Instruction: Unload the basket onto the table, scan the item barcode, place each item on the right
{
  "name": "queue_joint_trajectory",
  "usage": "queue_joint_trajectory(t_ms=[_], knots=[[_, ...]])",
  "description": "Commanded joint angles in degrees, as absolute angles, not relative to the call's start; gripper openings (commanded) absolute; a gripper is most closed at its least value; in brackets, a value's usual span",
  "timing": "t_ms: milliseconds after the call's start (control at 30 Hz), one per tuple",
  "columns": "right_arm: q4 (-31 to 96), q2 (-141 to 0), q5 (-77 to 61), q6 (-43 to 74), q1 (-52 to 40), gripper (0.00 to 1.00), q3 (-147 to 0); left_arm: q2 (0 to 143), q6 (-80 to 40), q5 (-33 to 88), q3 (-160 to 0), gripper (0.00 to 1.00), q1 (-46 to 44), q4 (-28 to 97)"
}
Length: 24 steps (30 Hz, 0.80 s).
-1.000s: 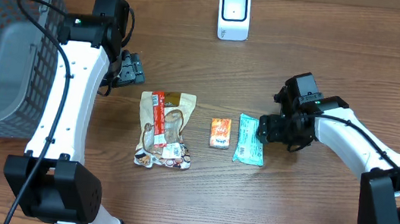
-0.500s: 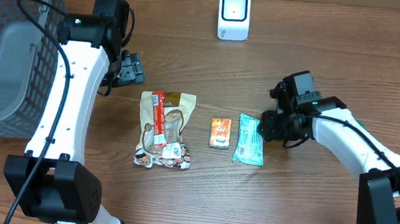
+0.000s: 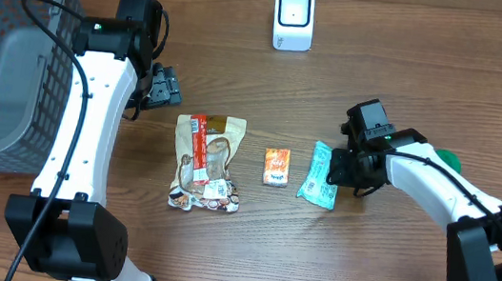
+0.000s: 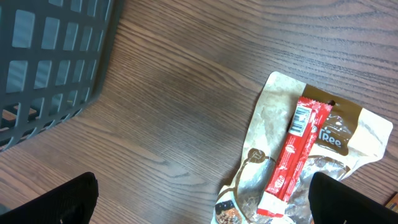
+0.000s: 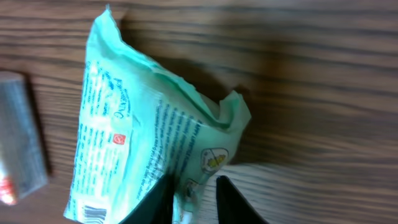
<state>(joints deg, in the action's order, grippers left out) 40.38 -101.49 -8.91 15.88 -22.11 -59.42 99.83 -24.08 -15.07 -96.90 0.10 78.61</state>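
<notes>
A mint-green packet (image 3: 320, 176) lies tilted on the wooden table, right of a small orange pack (image 3: 276, 166). My right gripper (image 3: 340, 169) is at its right edge. In the right wrist view the two dark fingers (image 5: 160, 200) pinch the packet's crumpled edge (image 5: 186, 143), so the right gripper (image 5: 194, 202) is shut on it. A barcode (image 5: 93, 213) shows at the packet's lower left corner. The white scanner (image 3: 294, 18) stands at the back centre. My left gripper (image 3: 163, 87) hovers open, left of a brown pouch (image 4: 311, 143) with a red bar (image 4: 295, 152) on it.
A grey mesh basket (image 3: 4, 43) fills the left back corner and shows in the left wrist view (image 4: 50, 56). A small green thing (image 3: 447, 158) peeks out behind my right arm. The grey side of the orange pack (image 5: 22, 137) lies left of the packet.
My right gripper has closed onto the green packet's right edge. The packet has shifted slightly right and turned, its edge bunched up. The left arm has not moved.
</notes>
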Motion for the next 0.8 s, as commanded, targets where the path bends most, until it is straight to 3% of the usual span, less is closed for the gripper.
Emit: queue_joint_trajectory(t_ms=[0, 267, 300, 367, 467, 533, 767], knots=[[41.82, -97.41, -2.57, 21.93, -21.12, 0.28, -59.16, 99.96, -25.12, -15.44, -98.08, 1.0, -0.01, 78.63], [45.78, -88.97, -2.39, 22.7, -19.62, 0.38, -59.16, 99.96, -25.12, -15.42, -98.08, 0.99, -0.01, 78.63], [45.76, -88.23, -2.46, 22.48, -19.25, 0.43, -59.18, 99.96, -25.12, -15.44, -98.08, 1.0, -0.01, 78.63], [45.65, -87.37, -2.63, 22.24, -18.68, 0.65, -59.22, 99.96, -25.12, -15.44, -98.08, 0.99, -0.01, 78.63], [45.41, -87.42, -2.61, 22.02, -18.33, 0.83, -59.22, 99.96, -25.12, -15.42, -98.08, 0.99, -0.01, 78.63], [45.45, -87.44, -2.7, 18.87, -18.35, 1.0, -59.22, 99.96, -25.12, -15.44, -98.08, 1.0, -0.01, 78.63], [44.07, -87.77, -2.87, 15.77, -18.35, 1.0, -59.2, 99.96, -25.12, -15.44, -98.08, 0.99, -0.01, 78.63]])
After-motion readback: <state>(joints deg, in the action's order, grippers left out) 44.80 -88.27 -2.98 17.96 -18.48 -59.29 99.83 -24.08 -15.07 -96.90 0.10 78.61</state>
